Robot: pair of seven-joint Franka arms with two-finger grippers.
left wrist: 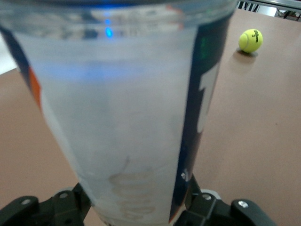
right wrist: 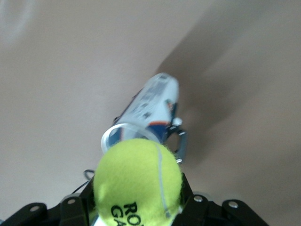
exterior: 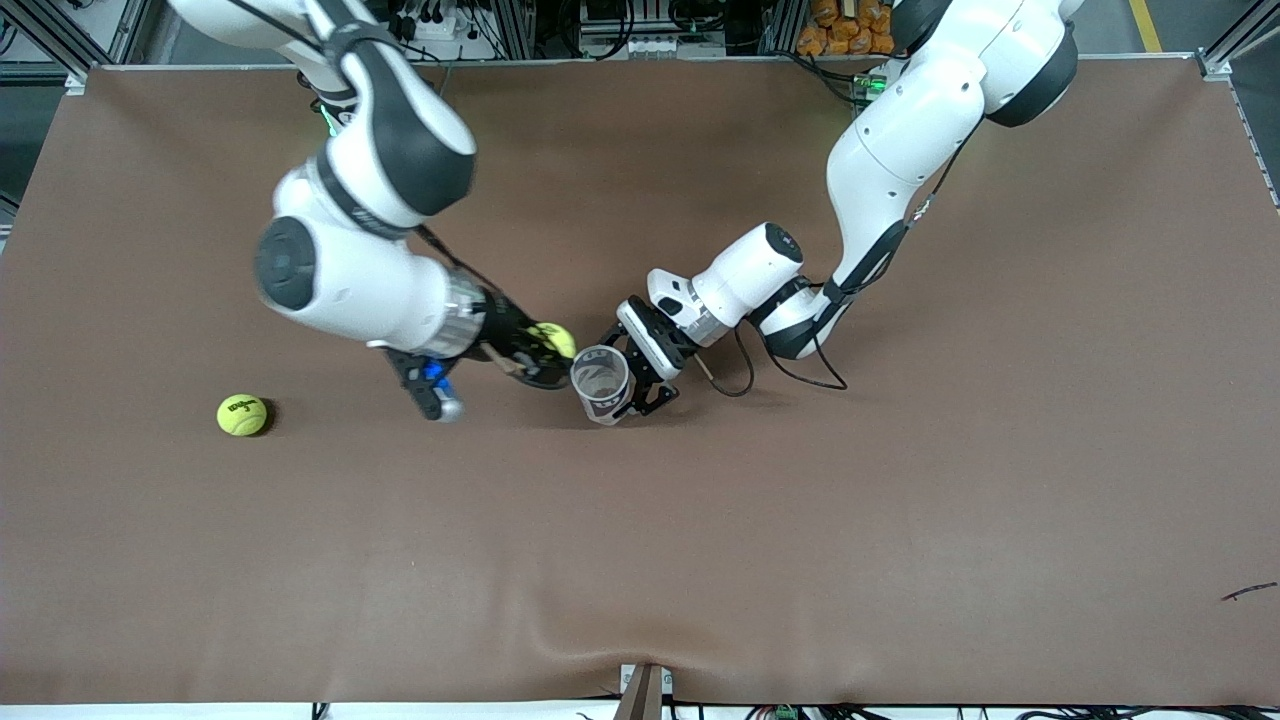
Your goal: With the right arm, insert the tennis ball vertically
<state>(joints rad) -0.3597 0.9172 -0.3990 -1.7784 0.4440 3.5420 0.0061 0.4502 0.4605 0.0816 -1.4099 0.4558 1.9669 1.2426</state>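
Observation:
A yellow-green tennis ball point(exterior: 556, 340) point(right wrist: 138, 181) sits between the fingers of my right gripper point(exterior: 545, 354) point(right wrist: 138, 203), which is shut on it. The ball hangs just beside the open rim of a clear plastic ball can point(exterior: 603, 386) point(right wrist: 149, 107), toward the right arm's end of the table. The can is held tilted above the brown table point(exterior: 900, 500). My left gripper point(exterior: 646, 376) point(left wrist: 136, 208) is shut on the can point(left wrist: 122, 117) low down, one finger on each side. No ball shows inside the can.
A second tennis ball point(exterior: 242, 414) point(left wrist: 250, 40) lies loose on the table toward the right arm's end. A small dark scrap point(exterior: 1250, 592) lies near the table's edge at the left arm's end.

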